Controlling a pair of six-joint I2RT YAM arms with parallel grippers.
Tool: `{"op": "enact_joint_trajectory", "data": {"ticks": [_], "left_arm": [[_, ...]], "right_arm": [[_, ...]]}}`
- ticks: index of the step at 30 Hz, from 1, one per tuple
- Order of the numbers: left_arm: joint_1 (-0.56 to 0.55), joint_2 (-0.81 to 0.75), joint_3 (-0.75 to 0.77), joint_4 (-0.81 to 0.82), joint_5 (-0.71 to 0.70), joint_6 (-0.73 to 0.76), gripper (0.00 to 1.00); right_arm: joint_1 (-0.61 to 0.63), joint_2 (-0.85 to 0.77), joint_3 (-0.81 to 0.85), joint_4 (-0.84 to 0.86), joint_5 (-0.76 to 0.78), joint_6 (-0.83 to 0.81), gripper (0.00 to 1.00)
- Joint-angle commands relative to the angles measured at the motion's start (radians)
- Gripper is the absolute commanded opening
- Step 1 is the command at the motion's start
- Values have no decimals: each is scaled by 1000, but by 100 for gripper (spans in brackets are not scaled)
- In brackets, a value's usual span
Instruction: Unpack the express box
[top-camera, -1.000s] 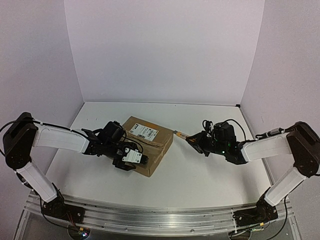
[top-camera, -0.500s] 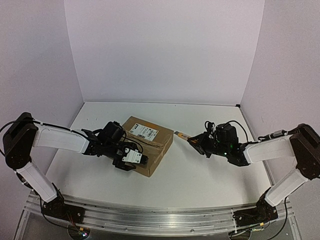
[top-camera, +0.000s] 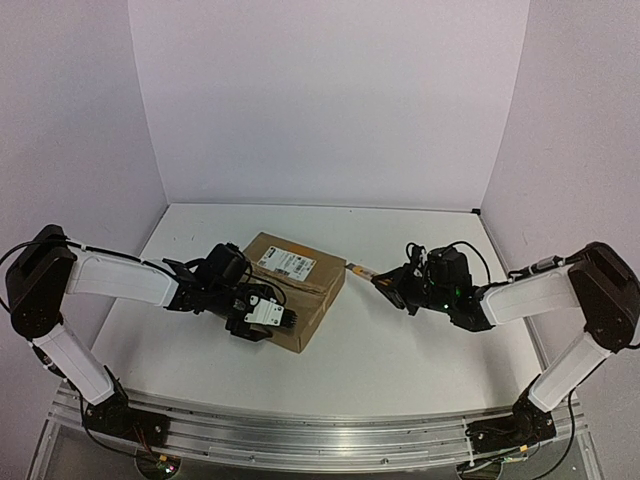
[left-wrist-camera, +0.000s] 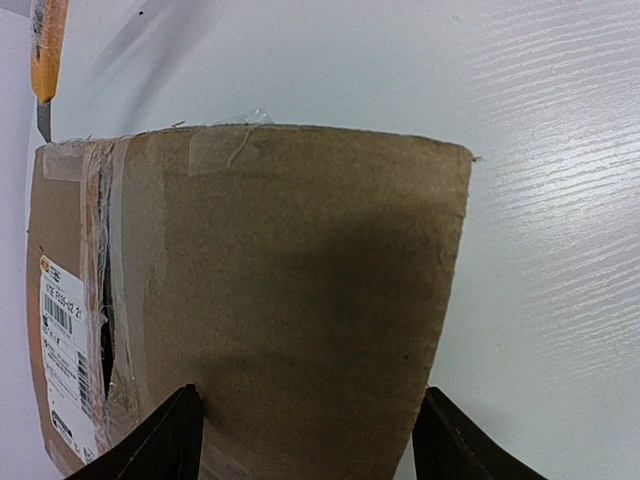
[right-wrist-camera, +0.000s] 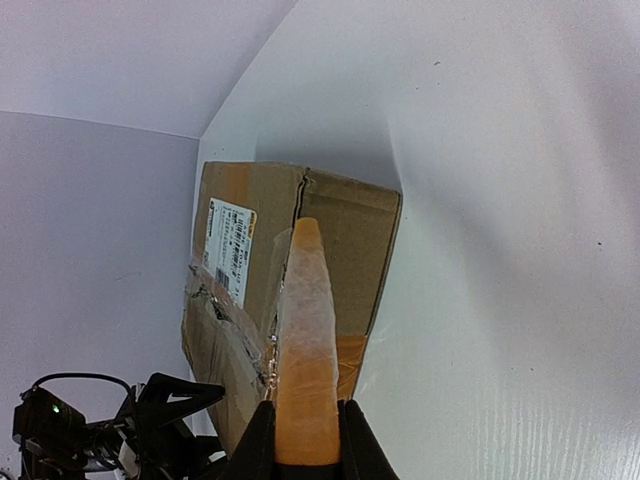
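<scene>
1. Evidently, the box (top-camera: 297, 285) is being steadied for cutting. It is set on the white worktop (top-camera: 400, 350), slightly left of centre in the overhead view, turned cornerwise with its white label (top-camera: 288, 263) facing up.
2. The left tool (left-wrist-camera: 308, 445) is spread wide and clamped across the box's near end. In the left wrist view one dark finger (left-wrist-camera: 165, 440) is seen at the lower left of the cardboard and the other at the lower right. This hold is judged to be meant to stop the box sliding when it is pushed from the far side.
3. The right tool (right-wrist-camera: 303, 450) is drawn nearly together on the handle of an orange knife (right-wrist-camera: 305, 330), which is carried pointing forward so that its tip can be led to the taped seam (left-wrist-camera: 105, 330).
4. The knife tip is seen just beside the box's right-hand corner in the overhead view. Whether it touches the cardboard cannot be told.
5. The seam is shown partly split beside the label, yet the flaps are shut, so the unpacking is judged to be at an early stage.
6. The left arm is stretched low from the left edge of the overhead view, with its wrist bent onto the box. The right arm is reached in from the right edge, its forearm nearly level and its wrist aimed at the box.
</scene>
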Motion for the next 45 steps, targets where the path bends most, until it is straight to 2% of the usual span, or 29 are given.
{"op": "enact_joint_trajectory", "data": {"ticks": [1,33,40,45], "left_arm": [[3,-11,-16,-14,7,-14,72],[3,-1,-17,3,1,-21,72],[3,21,-7,27,-11,-34,71],[3,57,29,48,-41,-99,70]], "right_arm": [[-2,-17,29,77,-11,8,0],[48,-75,16,-2,-6,43,0],[72,-16,37,22,-21,55,0],[103,-10,13,23,-9,91,0]]}}
